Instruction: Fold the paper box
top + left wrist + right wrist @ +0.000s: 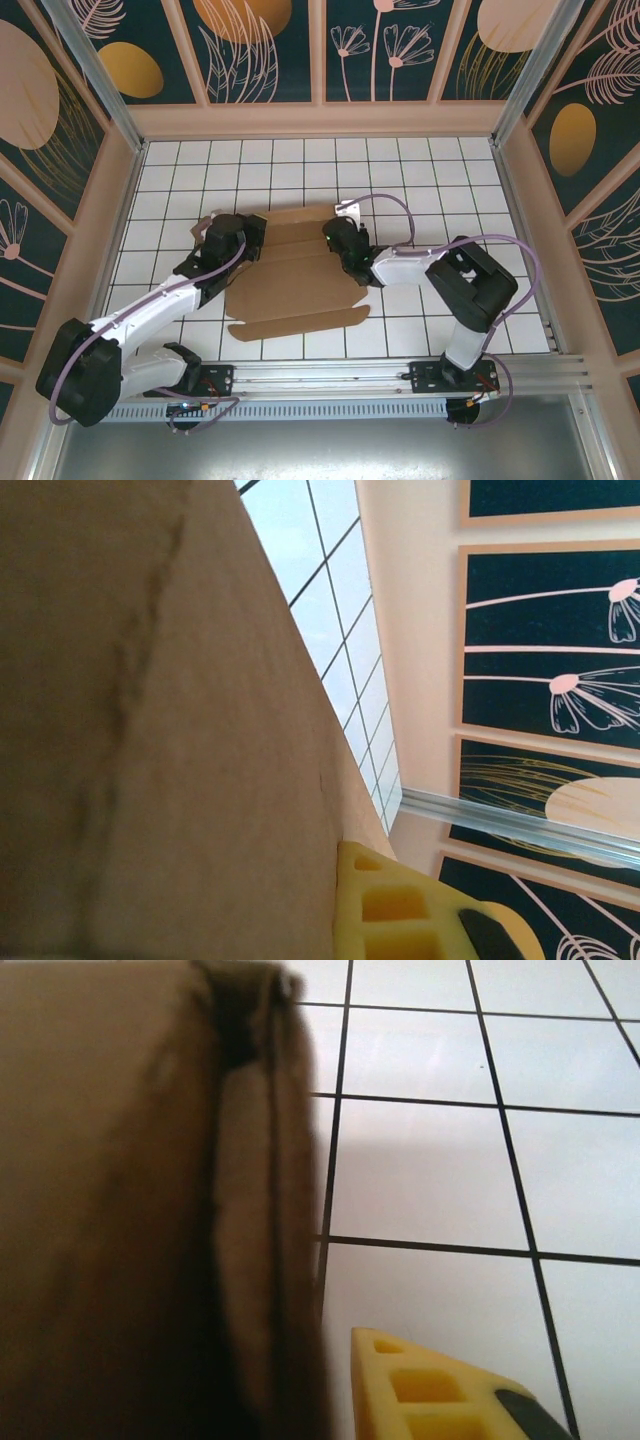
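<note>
**Top external view: both grippers at the paper box, one on each side**

Top external camera takes in the whole sheet. The paper box (pixel 295 285) lies mostly flat in the middle of the white gridded table (pixel 420 180), a die-cut piece of brown corrugated cardboard whose long tabbed flap points toward the arm bases. The left gripper (pixel 228 238) sits at the sheet's left edge. The right gripper (pixel 338 238) sits on its far right part. The two are well apart, with creased panels between them.

From the left wrist, the paper box (pixel 150 730) is a tilted brown wall across the left of the frame. It lies against the inner side of one yellow finger (pixel 390 905), and the other finger is hidden behind it. The left jaws are pressed together, pinching that flap. Table tiles (pixel 335 600) and a dark wall panel (pixel 550 680) with pale painted flowers show past the cardboard.

The right wrist camera sees a blurred, doubled cardboard edge (pixel 110 1210) standing upright just beside a yellow finger (pixel 430 1385), over the tiles (pixel 450 1180). These jaws are slightly parted.

Wherever the cardboard shows, its face is plain brown. The wall panels carry painted flowers, leaves and orange ovals.
</note>
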You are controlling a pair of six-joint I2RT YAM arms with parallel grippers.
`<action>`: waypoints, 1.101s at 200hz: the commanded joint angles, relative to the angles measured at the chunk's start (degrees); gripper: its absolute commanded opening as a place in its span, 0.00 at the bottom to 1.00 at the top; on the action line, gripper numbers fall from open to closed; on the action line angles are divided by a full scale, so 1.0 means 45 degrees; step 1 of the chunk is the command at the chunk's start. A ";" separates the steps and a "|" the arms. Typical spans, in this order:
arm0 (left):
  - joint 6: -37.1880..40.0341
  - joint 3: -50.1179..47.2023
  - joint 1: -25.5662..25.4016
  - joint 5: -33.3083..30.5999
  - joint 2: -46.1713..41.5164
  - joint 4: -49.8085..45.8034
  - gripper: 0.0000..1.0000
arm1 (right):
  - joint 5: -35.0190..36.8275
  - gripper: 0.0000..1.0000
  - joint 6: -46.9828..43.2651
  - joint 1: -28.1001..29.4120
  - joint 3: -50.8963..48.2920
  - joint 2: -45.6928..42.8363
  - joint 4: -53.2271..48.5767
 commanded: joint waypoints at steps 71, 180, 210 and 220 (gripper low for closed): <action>0.0124 -0.0733 -0.0028 -0.0229 0.0156 -0.1769 0.00 | -0.1848 0.81 -0.2757 -0.0466 -0.4560 -0.4917 0.4634; 0.0089 -0.0710 -0.0043 -0.0130 -0.0092 -0.1818 0.00 | -0.4729 0.74 -0.4617 -0.1135 -0.4409 -0.2712 0.5713; 0.0112 -0.0643 -0.0025 -0.0152 -0.0167 -0.1969 0.00 | -0.3576 0.70 -0.4988 -0.1130 -0.3033 -0.1060 0.5227; 0.0109 -0.0585 -0.0043 -0.0149 -0.0152 -0.2001 0.00 | -0.3236 0.67 -0.5060 -0.1138 -0.2694 -0.0625 0.5092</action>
